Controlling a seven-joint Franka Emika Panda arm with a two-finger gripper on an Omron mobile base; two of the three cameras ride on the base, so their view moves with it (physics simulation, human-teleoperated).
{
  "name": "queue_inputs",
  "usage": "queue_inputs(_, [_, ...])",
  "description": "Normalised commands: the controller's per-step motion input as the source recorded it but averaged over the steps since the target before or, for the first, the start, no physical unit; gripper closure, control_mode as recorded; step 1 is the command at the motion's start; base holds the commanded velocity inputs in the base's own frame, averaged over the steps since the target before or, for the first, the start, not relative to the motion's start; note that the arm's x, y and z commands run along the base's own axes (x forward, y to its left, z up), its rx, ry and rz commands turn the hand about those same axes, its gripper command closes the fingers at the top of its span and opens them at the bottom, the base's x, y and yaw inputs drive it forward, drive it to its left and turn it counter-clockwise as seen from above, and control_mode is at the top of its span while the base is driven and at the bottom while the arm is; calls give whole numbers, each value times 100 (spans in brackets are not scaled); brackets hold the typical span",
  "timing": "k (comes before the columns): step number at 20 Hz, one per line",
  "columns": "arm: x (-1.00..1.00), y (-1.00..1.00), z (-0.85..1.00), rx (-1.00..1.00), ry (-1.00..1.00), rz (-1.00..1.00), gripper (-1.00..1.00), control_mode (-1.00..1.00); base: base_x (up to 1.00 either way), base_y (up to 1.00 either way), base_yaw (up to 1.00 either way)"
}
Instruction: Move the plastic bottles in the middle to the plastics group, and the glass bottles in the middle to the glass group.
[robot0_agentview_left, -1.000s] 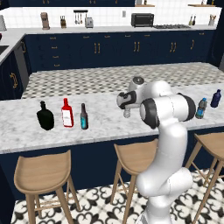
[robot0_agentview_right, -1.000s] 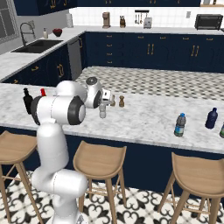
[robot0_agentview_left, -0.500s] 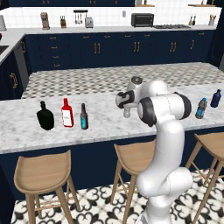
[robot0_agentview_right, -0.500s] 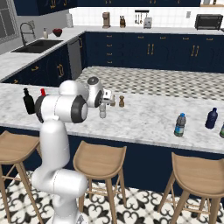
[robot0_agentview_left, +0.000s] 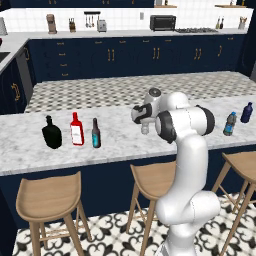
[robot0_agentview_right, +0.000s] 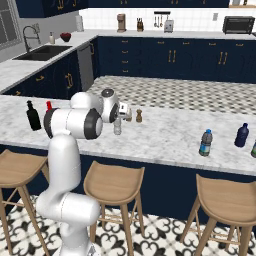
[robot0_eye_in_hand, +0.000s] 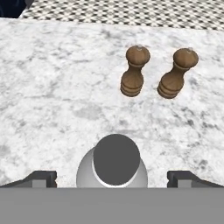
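Observation:
My gripper (robot0_agentview_left: 144, 118) (robot0_agentview_right: 120, 113) (robot0_eye_in_hand: 113, 178) hangs open just above the clear plastic bottle (robot0_agentview_left: 145, 129) (robot0_agentview_right: 117, 127), whose grey cap (robot0_eye_in_hand: 116, 158) lies between the two fingertips (robot0_eye_in_hand: 41, 178) with a gap on each side. The plastic bottle with the blue label (robot0_agentview_left: 229, 124) (robot0_agentview_right: 205, 143) stands far to the right, next to the navy bottle of the plastics group (robot0_agentview_left: 246, 112) (robot0_agentview_right: 241, 135). At the left, the slim dark glass bottle (robot0_agentview_left: 96, 133) stands beside the red bottle (robot0_agentview_left: 76, 129) and the squat black bottle (robot0_agentview_left: 51, 134) (robot0_agentview_right: 33, 116) of the glass group.
Two brown shakers (robot0_eye_in_hand: 133, 72) (robot0_eye_in_hand: 177, 74) (robot0_agentview_right: 139, 116) stand on the marble counter (robot0_agentview_left: 120, 145) just beyond the clear bottle. Wooden stools (robot0_agentview_left: 47, 195) (robot0_agentview_right: 112, 182) line the counter's near side. A sink (robot0_agentview_right: 42, 51) lies on the back-left counter.
The arm's elbow has swung a little to the left in the left base view. The open gripper has stayed over the clear bottle.

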Motion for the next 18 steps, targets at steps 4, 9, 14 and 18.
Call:
queue_inputs(4, [0, 0, 0, 0, 0, 0, 100, -100, 0, 0, 0])
queue_inputs(9, [0, 0, 0, 0, 0, 0, 100, -100, 0, 0, 0])
queue_inputs(14, [0, -22, 14, 0, 0, -3, 100, -100, 0, 0, 0])
queue_inputs(18, [1, -71, 45, 0, 0, -11, 100, -100, 0, 0, 0])
